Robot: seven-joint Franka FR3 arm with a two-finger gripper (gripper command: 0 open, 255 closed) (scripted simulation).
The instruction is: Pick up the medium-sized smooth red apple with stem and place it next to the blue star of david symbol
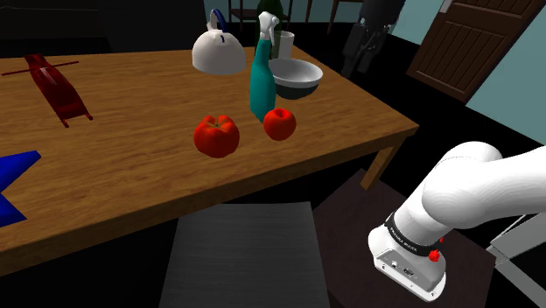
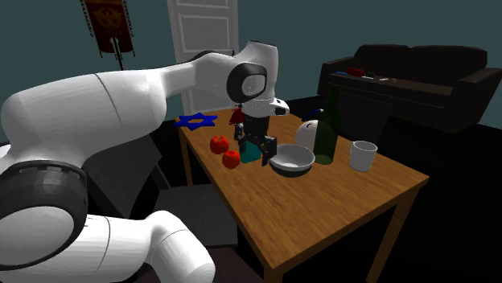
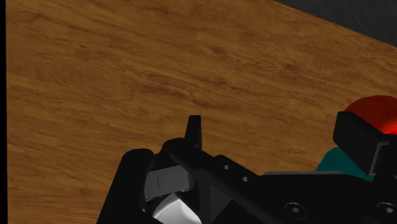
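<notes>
Shoulder view: the red apple (image 1: 279, 123) rests on the wooden counter (image 1: 131, 131), just beside a teal spray bottle (image 1: 262, 83) and near a lobed red fruit (image 1: 216, 136); the blue star (image 1: 12, 185) lies well apart, at that view's left edge; in the wrist view the fingers (image 3: 357, 135) stand apart and empty, presumably spread to straddle the apple, not yet reached; the bottle crowds one side, so the approach looks tight

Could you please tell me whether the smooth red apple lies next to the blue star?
No, the smooth red apple stands beside the teal spray bottle, well apart from the blue star.
</notes>
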